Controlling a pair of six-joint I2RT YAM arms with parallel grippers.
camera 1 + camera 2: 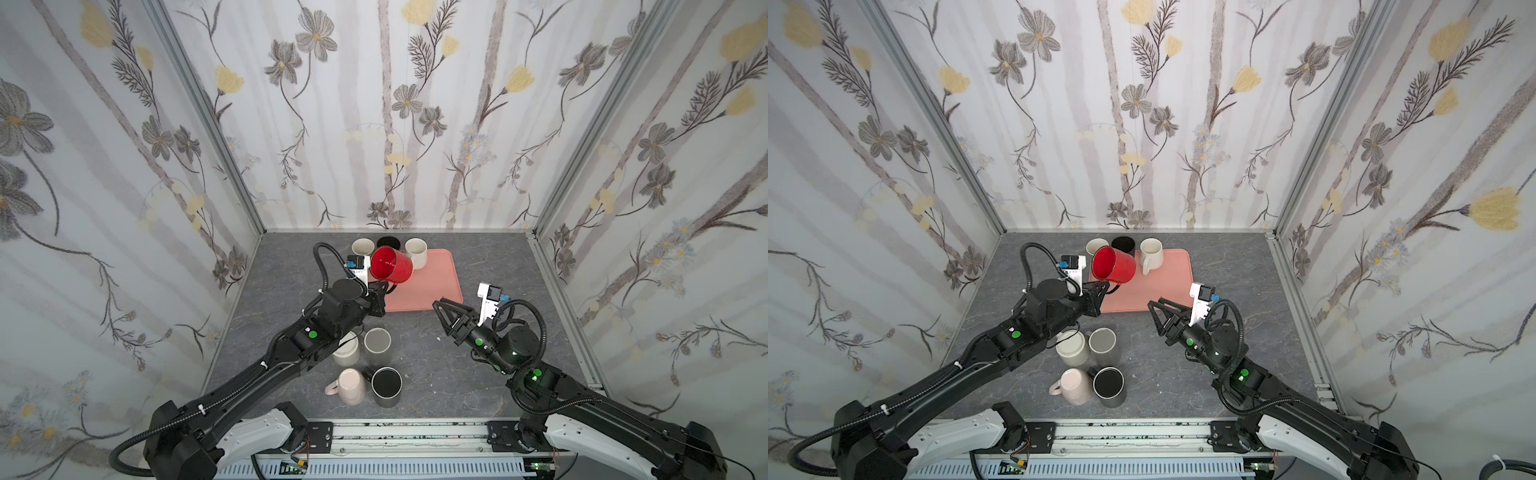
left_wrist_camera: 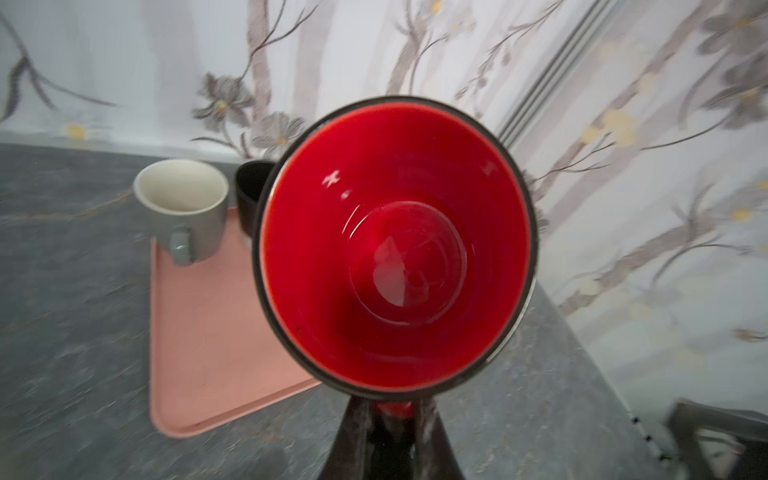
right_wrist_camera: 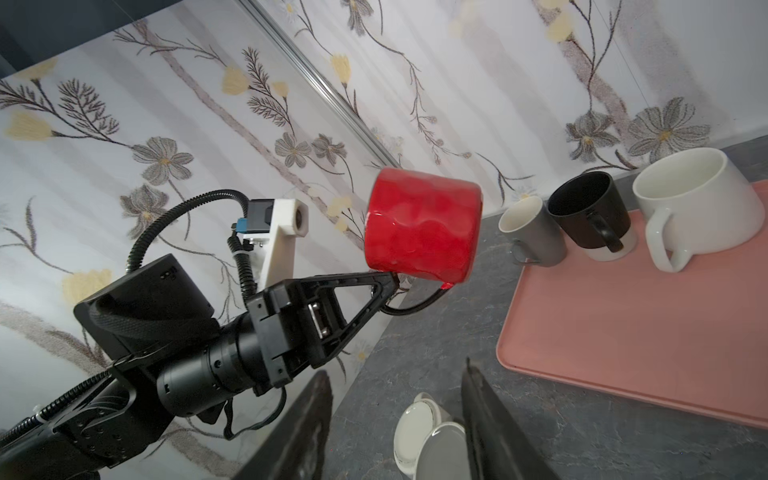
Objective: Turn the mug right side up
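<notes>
Item: red mug, glossy, with a dark rim and a dark handle. Position: off the bench, in the air above the left side of the pink tray. It lies tipped on its side, mouth towards the left arm; the left wrist view looks straight into the red inside. Holder: left fingers, closed tight on the handle beneath the mug's body. Right fingers: parted about halfway, holding nothing, above the bench near the tray's near right corner, well apart from the red mug; the right wrist view shows them with a clear gap between. At the tray's far edge, mouths up: grey mug with a cream inside, black mug, white mug. On the bench towards the front, grouped close together under and beside the left arm: pale mug, silver-grey mug, pink mug, dark-lined mug. Flowered paper covers the walls.
</notes>
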